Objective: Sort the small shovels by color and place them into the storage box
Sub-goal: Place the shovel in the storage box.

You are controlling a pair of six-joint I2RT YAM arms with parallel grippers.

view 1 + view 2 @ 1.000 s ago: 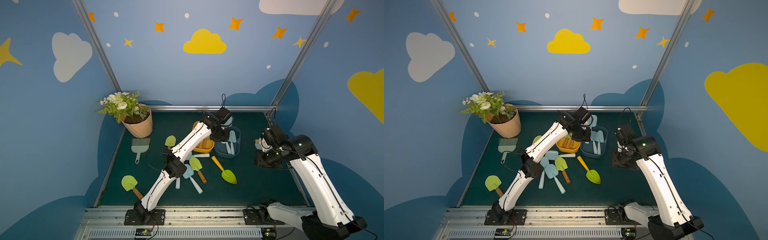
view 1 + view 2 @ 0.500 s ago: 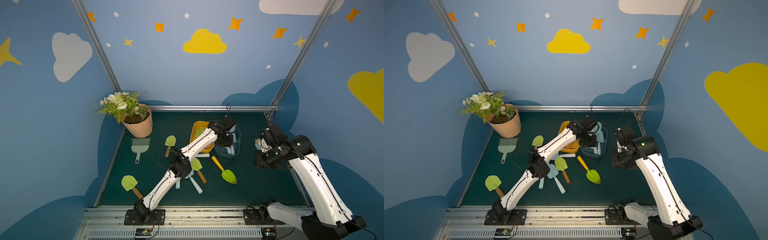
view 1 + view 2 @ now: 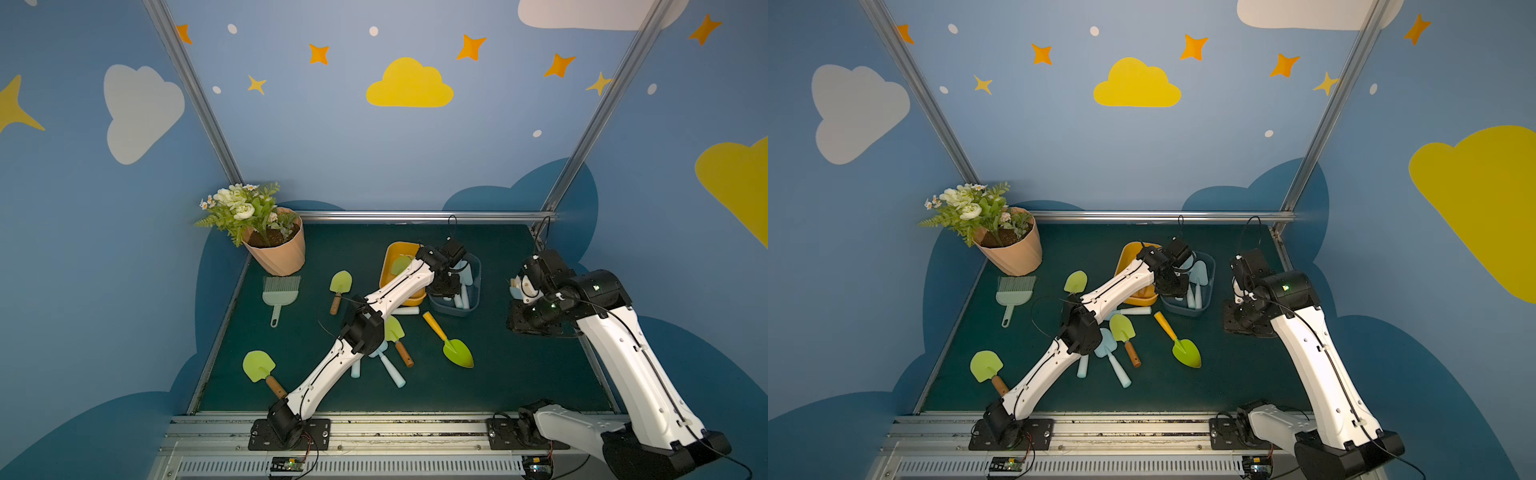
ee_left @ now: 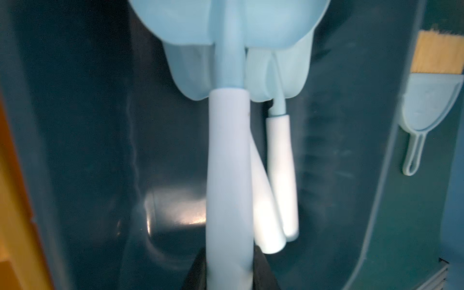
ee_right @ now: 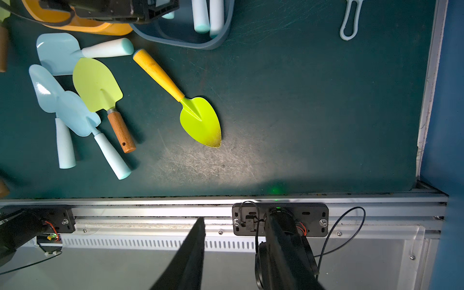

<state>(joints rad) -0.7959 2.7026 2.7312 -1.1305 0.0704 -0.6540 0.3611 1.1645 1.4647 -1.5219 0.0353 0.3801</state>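
Left pincer (image 4: 229, 272): clamped on the pale handle of a light blue shovel (image 4: 229, 160); a black finger (image 4: 194, 273) is seen on either side of the handle end. The held shovel is hung inside the walls of the blue box (image 4: 371, 188), over two more light blue shovels (image 4: 281, 163) lying in it. Contact with them cannot be told, as the view is from above.

Right pincer (image 5: 234, 221): fingers are held apart with nothing between them, at the right side of the mat (image 5: 301, 113), well apart from the boxes.

An orange box (image 3: 388, 270) is set just beside the blue one, and a green blade (image 3: 401, 264) is seen in it. On the mat, three light blue shovels (image 5: 77, 115) are heaped with a brown-handled green shovel (image 5: 98, 85). An orange-handled green shovel (image 5: 200, 123) is laid just beside them. A third green shovel (image 3: 340, 283) is laid near the grey-green brush (image 3: 280, 291), and a fourth green shovel (image 3: 258, 365) at the front left.
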